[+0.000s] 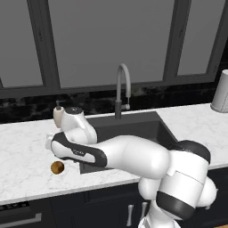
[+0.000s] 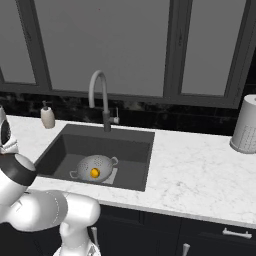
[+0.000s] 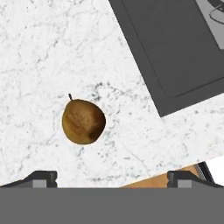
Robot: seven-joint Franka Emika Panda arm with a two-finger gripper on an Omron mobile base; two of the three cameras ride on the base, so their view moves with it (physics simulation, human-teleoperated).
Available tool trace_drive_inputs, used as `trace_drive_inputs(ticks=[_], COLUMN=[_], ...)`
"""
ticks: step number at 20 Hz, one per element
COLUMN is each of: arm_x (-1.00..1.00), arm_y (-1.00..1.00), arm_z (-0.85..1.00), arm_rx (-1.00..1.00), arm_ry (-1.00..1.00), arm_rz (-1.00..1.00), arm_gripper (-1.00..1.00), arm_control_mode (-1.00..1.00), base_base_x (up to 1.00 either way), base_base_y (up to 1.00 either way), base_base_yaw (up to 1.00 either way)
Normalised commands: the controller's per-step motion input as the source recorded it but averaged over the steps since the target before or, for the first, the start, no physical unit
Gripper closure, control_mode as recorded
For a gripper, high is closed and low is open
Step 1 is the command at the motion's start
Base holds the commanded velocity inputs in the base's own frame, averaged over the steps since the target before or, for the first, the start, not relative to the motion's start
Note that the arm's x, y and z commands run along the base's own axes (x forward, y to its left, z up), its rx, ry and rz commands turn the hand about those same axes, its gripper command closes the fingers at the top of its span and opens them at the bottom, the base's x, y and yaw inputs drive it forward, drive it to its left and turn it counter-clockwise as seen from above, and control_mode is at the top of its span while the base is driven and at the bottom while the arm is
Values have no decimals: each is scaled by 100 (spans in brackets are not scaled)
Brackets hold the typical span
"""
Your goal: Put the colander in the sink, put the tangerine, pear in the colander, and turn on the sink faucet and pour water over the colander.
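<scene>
The colander sits in the sink with the tangerine inside. The pear remains on the surface, beneath the tool, not yet grasped. Faucet off; pear and rinsing remain.

Kitchen interior: white marble-veined countertop running the full width, over dark cabinet fronts with pale bar handles at 5 o'clock. Behind the counter, a black veined stone backsplash at 12 o'clock, and above it a row of large windows with flat grey panes set in dark frames. Accessories: cream soap pump bottle against the backsplash at 10 o'clock, and a white perforated cylindrical container on the counter at 3 o'clock; lighting even and soft.
</scene>
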Motion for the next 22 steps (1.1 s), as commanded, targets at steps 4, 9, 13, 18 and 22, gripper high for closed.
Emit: trace_drive_inputs(ticks=[4, 9, 13, 18, 22], arm_x=[12, 10, 10, 12, 19], arm_y=[7, 13, 16, 13, 17], arm_z=[-24, -22, -19, -18, -19], arm_rx=[0, 0, 0, 0, 0], arm_ry=[0, 0, 0, 15, 17], arm_rz=[-4, -2, 0, 0, 0], arm_gripper=[-100, -100, -100, -100, -100], arm_control_mode=[-100, -100, -100, -100, -100], base_base_x=[0, 0, 0, 0, 0], base_base_y=[0, 0, 0, 0, 0], base_base_yaw=[0, 0, 0, 0, 0])
